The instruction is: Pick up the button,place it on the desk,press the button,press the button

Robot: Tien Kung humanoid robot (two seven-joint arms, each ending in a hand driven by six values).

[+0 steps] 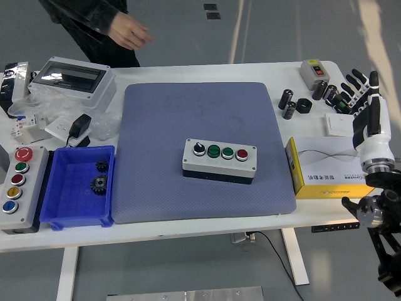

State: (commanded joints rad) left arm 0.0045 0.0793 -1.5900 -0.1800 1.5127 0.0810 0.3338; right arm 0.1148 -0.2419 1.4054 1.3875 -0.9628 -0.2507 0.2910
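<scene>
The button box [220,160], a grey housing with a black knob, two green buttons and one red button in a row, sat flat on the blue mat [203,150] near the middle of the counter [188,232]. From how it lay, the picking up and setting down looked finished, and the pressing steps were the ones in hand.

The right robot hand [363,103] was raised over the far right part of the counter, well apart from the box, with its fingers [354,78] spread wide and holding nothing. It hung above a yellow carton [329,169] and near some small black cylinders [289,103] and a grey switch [313,71]. No left arm showed.

The next move would likely call for that hand to swing left across the mat, curl all but one finger, and come down squarely on one button cap without nudging the box or catching the knob.

A person stood at the far side, one hand [130,30] held loosely above the counter's far edge and touching nothing. At the near left lay a second, longer button box [16,180] and a blue bin [78,188] holding two black gears [99,175].
</scene>
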